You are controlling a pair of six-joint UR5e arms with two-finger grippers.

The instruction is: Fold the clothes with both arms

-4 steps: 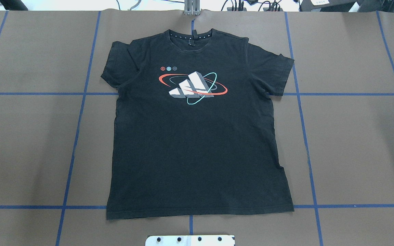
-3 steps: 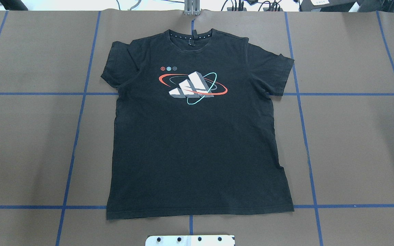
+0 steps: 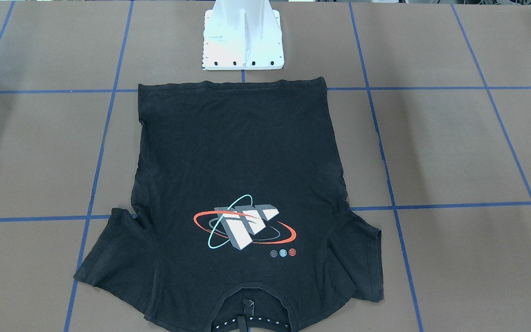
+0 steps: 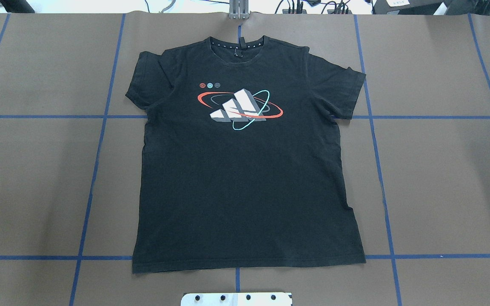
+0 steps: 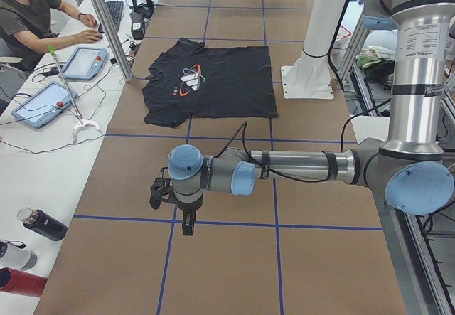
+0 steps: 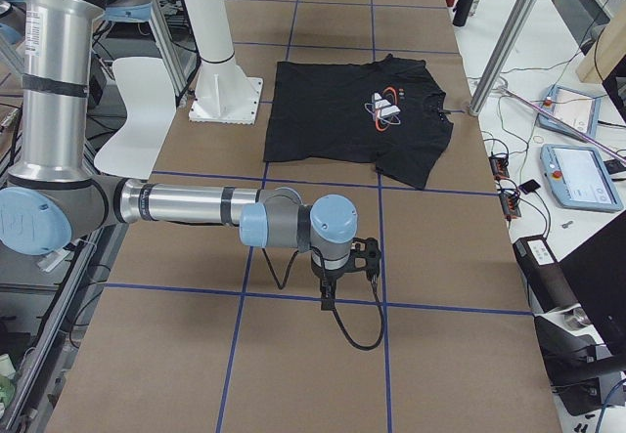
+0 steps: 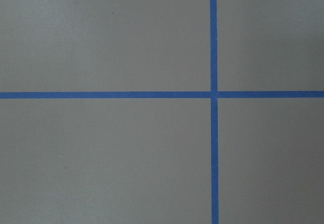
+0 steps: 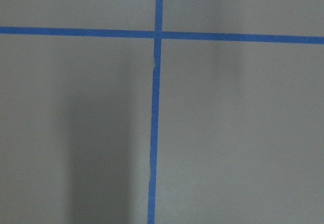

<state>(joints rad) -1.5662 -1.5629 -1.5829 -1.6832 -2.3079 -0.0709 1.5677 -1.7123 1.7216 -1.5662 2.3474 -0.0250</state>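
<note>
**Shirt laid out flat, both arms parked wide**

Here's the black T-shirt (image 4: pixel 245 170), spread flat on the brown paper table (image 4: pixel 440 178), logo (image 4: pixel 240 108) face up, dead centre in front of the white base plate (image 3: pixel 242 41). Its long axis runs straight away from the robot. The hem (image 4: pixel 249 265) sits just beside the base plate and the collar (image 4: pixel 237 44) points to the far edge. The sleeves fan out to either side, with the one on the robot's left creased inward a little.

Out on the wings, the left gripper (image 5: pixel 165 194) hangs high over the blue tape grid (image 4: pixel 96 170), well apart from the shirt. The right gripper (image 6: pixel 357 255) does the same at the opposite end. Whether either one is spread or pinched together, I can't tell. Both wrist cameras show only bare paper and crossing tape.

On the side bench lie a black bottle (image 5: pixel 43 224) and a red one (image 5: pixel 21 281), contents hidden.
</note>
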